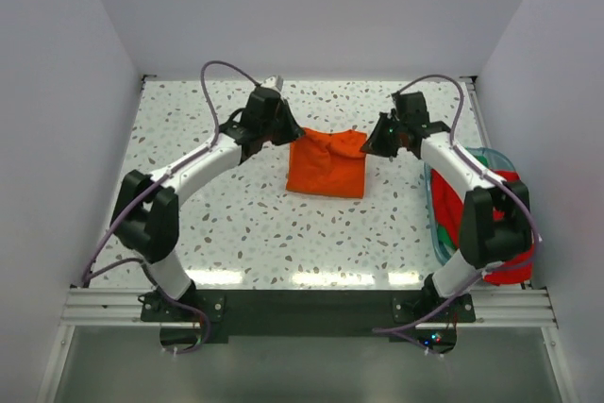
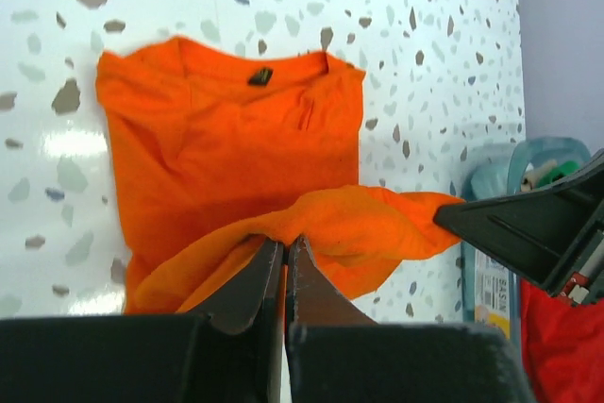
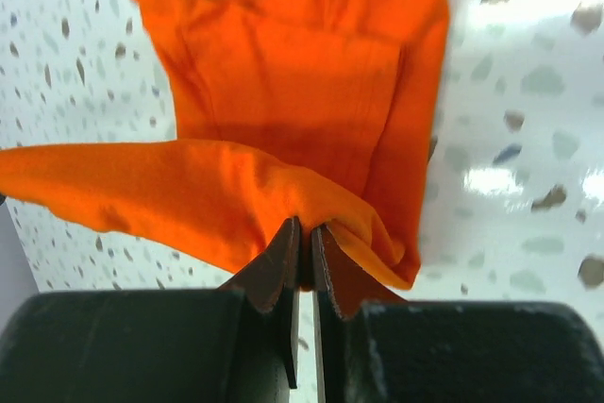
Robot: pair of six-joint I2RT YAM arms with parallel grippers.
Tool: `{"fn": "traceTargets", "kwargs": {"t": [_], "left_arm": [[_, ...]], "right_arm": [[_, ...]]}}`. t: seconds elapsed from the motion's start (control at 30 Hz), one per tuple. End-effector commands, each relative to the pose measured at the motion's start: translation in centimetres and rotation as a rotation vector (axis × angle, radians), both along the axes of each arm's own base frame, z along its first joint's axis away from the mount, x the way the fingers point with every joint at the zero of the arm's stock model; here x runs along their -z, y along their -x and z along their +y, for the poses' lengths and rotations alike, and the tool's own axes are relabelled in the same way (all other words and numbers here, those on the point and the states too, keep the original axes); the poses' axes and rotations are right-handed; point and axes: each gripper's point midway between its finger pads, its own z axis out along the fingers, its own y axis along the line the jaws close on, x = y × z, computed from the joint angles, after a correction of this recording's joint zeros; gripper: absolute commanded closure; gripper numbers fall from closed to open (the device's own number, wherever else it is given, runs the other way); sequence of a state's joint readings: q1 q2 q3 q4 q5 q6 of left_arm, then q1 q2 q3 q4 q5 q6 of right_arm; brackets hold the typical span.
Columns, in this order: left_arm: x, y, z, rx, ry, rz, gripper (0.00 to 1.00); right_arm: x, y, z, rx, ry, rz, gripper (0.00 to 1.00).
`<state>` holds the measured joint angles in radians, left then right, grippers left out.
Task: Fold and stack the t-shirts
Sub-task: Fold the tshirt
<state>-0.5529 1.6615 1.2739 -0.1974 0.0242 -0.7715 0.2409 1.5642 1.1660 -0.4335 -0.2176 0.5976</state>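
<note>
Pale walls point(image 1: 57, 92) enclosed the speckled white counter point(image 1: 236, 233). Toward its far edge, left tool point(image 2: 284, 244) and right tool point(image 3: 304, 230) each clamped the orange t-shirt's point(image 1: 327, 169) raised edge.

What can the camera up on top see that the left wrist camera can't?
Only the top view: the whole left arm and right arm, down to their bases. Only the left wrist view: the small dark label in the collar. Both: the orange t-shirt on the table, the left tool shut on a lifted orange fold, the right tool holding that fold's other end, the red t-shirt and the teal-rimmed bin.
</note>
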Motion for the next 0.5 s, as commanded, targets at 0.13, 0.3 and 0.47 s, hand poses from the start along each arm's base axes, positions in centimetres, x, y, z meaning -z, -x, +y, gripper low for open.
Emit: {"fn": "traceTargets", "kwargs": {"t": [0.13,0.3,0.47], "left_arm": [[1.3,-9.4,-1.6,0.053,0.032,-0.022,0.94],[4.8,-13.0,-0.3,0.044,0.057,0.029,0.50],[3.7,-12.5,2.8,-0.007,0.088,-0.024,0.39]], "right_arm": [[2.1,-9.1,-0.8,0.020,-0.078,0.009,0.95],[2.7,-13.2,-1.3,0.022,-0.085,0.000,0.32],[1.5,-13.6,-3.1,0.054,-0.054,-0.039,0.22]]}}
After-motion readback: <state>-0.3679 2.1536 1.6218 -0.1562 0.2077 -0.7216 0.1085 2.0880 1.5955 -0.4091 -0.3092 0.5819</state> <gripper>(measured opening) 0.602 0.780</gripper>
